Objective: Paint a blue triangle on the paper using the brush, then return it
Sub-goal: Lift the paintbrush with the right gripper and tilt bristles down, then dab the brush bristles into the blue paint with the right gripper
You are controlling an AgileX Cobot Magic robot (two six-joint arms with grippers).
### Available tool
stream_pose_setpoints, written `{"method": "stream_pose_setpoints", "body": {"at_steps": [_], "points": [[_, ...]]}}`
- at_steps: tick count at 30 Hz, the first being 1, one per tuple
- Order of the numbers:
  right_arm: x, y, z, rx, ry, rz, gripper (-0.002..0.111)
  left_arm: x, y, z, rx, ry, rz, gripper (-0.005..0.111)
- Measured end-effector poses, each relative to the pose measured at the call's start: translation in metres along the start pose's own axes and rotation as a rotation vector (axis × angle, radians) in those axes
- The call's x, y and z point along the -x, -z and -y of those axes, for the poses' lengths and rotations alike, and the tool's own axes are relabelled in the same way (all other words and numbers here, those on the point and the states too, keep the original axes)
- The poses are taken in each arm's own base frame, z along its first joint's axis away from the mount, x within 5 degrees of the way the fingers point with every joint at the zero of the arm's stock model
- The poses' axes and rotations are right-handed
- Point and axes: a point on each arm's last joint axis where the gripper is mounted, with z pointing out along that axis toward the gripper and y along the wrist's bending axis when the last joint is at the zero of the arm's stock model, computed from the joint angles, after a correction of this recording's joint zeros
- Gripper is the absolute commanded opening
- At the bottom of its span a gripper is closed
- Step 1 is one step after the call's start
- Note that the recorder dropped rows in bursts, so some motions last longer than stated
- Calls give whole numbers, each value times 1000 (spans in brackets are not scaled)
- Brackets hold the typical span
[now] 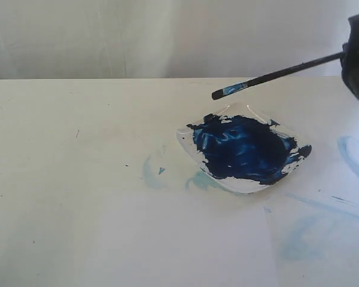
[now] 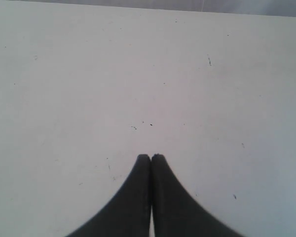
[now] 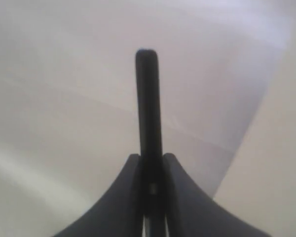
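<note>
The brush (image 1: 281, 75) is off the table and slants down to the left, its blue-stained tip hovering above the far edge of the paint dish (image 1: 245, 149). My right gripper (image 1: 348, 57) is shut on its black handle at the right edge of the exterior view. In the right wrist view the handle (image 3: 148, 98) sticks out between the closed fingers of the right gripper (image 3: 150, 158). A whiter sheet, the paper (image 1: 167, 251), lies at the front of the table. A small blue triangle is in view left of the dish. My left gripper (image 2: 151, 157) is shut and empty above bare tabletop.
The clear square dish holds a dark navy paint pool. Pale-blue smears (image 1: 152, 173) mark the table left of the dish, and more smears (image 1: 353, 152) lie to its right. A white wall rises behind the table's far edge.
</note>
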Motion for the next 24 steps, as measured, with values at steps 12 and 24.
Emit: {"method": "stream_pose_setpoints", "body": {"at_steps": [12,24], "points": [[9,12,-47,98,713,-204,0,0,0,0,0,0,0,0],[19,-2,-83,175,919,-240,0,0,0,0,0,0,0,0]]}}
